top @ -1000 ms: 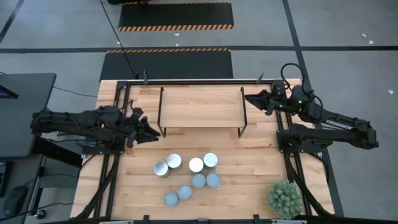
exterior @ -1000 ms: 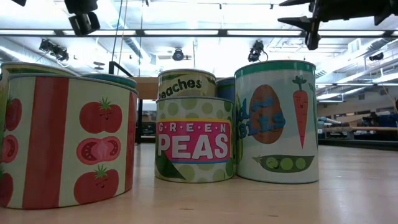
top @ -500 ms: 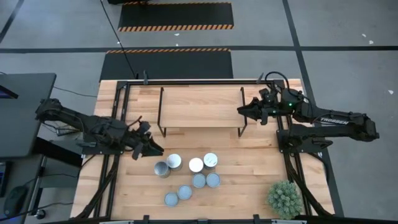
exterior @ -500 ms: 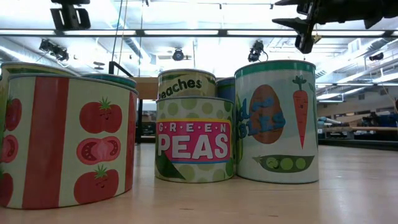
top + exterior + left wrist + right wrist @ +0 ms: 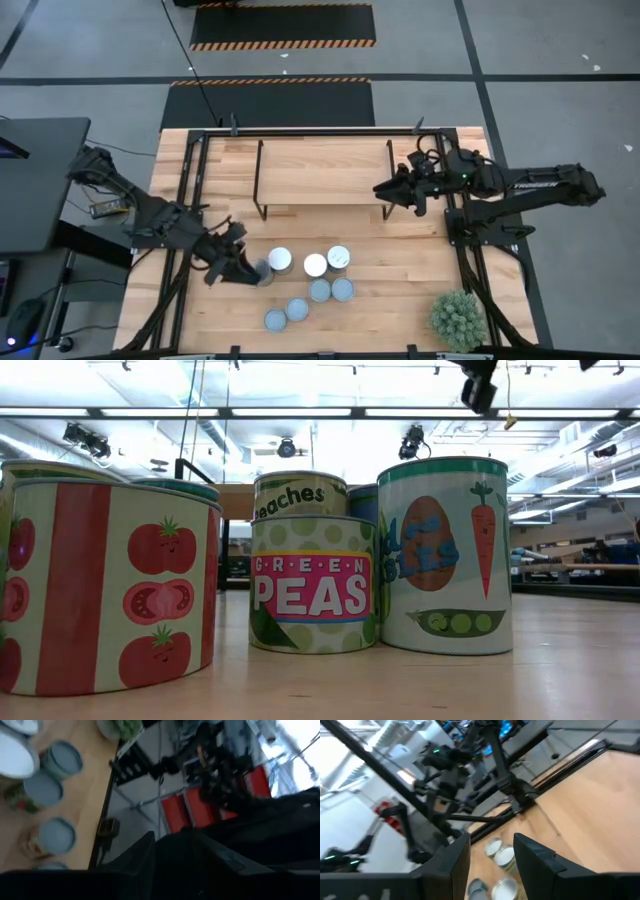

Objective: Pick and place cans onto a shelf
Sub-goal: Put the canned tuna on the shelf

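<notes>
Left gripper (image 5: 250,270) is well above the table at the left end of the can cluster, right at the leftmost can (image 5: 262,272), which it partly covers in the high view. Can't tell if the fingers, partly open, are touching that can; the left wrist view doesn't settle it.

Right gripper (image 5: 382,189) sits at the right end of the shelf (image 5: 322,172), just off its front right leg, above the board level. Its fingers (image 5: 451,865) stand apart with a clear gap and nothing between them.

Cans: all eight are on the tabletop (image 5: 400,255) in front of the shelf, none on the board. Three whitish-silver tops (image 5: 315,265) plus the partly covered one form the back row; four blue-grey tops (image 5: 320,290) sit in front, two near the table's front edge.

Low view shows labels: the tomato can (image 5: 110,585) nearest, green peas can (image 5: 312,583) in the middle with a peaches can (image 5: 300,495) behind it, and the carrot-and-pea can (image 5: 445,555) to the right.

Potted plant (image 5: 458,318) is at the front right corner, well apart from the cans.
</notes>
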Available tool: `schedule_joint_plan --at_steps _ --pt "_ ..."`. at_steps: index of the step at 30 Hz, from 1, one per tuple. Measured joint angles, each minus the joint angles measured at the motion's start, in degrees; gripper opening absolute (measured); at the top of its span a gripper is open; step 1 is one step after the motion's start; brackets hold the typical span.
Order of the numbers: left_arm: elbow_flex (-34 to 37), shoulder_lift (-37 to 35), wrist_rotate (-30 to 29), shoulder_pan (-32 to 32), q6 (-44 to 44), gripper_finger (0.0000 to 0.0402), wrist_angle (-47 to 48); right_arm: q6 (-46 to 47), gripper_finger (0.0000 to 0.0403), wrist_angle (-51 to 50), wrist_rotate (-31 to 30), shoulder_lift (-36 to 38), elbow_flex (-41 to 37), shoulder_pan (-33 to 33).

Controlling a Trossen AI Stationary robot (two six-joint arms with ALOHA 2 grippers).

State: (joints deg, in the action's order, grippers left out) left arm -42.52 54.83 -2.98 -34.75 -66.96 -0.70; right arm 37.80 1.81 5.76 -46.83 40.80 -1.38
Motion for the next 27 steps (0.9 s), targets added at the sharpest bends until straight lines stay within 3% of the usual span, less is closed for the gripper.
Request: schedule_joint_plan --at_steps 9,15,22,27 --pt "-9.56 10.66 0.01 -8.56 -0.44 0.0132 11.72 1.1 0.0158 -4.49 -7.35 -6.19 5.85 6.17" --pt "-9.64 18.43 -0.63 -12.85 -8.49 0.0143 12.44 1.32 0.0158 -8.57 -12.05 -10.93 9.74 11.03" --pt "-9.75 26.09 -0.83 -16.5 -12.77 0.0196 7.97 1.96 0.0158 -15.41 -15.24 -17.36 15.95 15.48" --pt "-17.8 31.03 -1.27 -17.31 -9.47 0.0197 13.68 1.93 0.0158 -22.45 -16.91 -21.75 21.16 17.99"
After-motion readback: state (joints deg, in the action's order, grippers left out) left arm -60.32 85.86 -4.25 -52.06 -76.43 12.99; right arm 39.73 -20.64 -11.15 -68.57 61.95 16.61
